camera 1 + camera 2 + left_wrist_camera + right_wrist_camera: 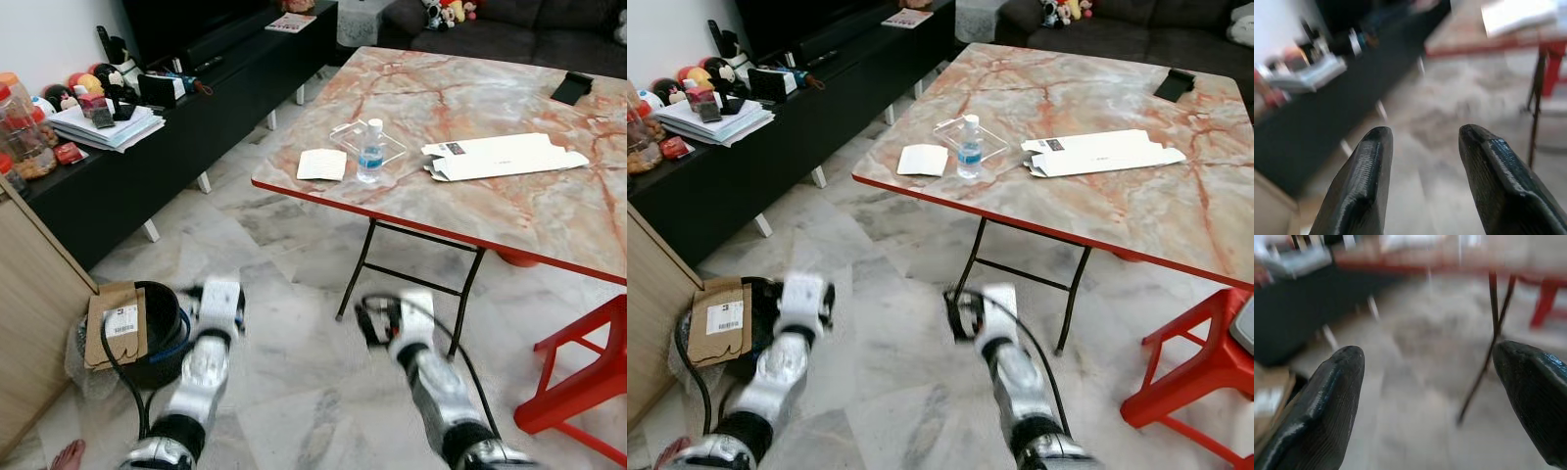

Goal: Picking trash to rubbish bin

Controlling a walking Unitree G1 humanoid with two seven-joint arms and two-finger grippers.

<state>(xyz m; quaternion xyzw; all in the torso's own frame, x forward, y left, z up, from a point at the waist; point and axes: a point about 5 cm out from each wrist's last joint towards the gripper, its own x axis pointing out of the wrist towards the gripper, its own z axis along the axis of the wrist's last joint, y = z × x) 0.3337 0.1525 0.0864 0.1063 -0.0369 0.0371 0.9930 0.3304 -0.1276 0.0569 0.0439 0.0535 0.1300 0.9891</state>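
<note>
Left gripper [1420, 147]: jaws standing apart with a clear gap, nothing between the fingers, touching nothing; it is hanging high over the marble floor [284, 392], beside the black rubbish bin [162, 333]. Right gripper [1425, 382]: jaws spread wider, also holding nothing, hovering above the floor in front of the table legs. Both arms are showing motion blur in the head views.

Trash is lying on the marble-top folding table [549, 206], well apart from both grippers. A small plastic water bottle [370, 152] is standing upright, long axis vertical, white cap up, blue label around its middle. It is sitting on or against a clear flat plastic tray [367, 140]; contact is probably there but hard to confirm. A white folded paper [322, 164] is lying flat just beside the bottle. A flattened white carton [505, 157] is lying with its long axis running across the table.

A piece of brown cardboard [116, 323] is leaning on the bin's rim.
</note>
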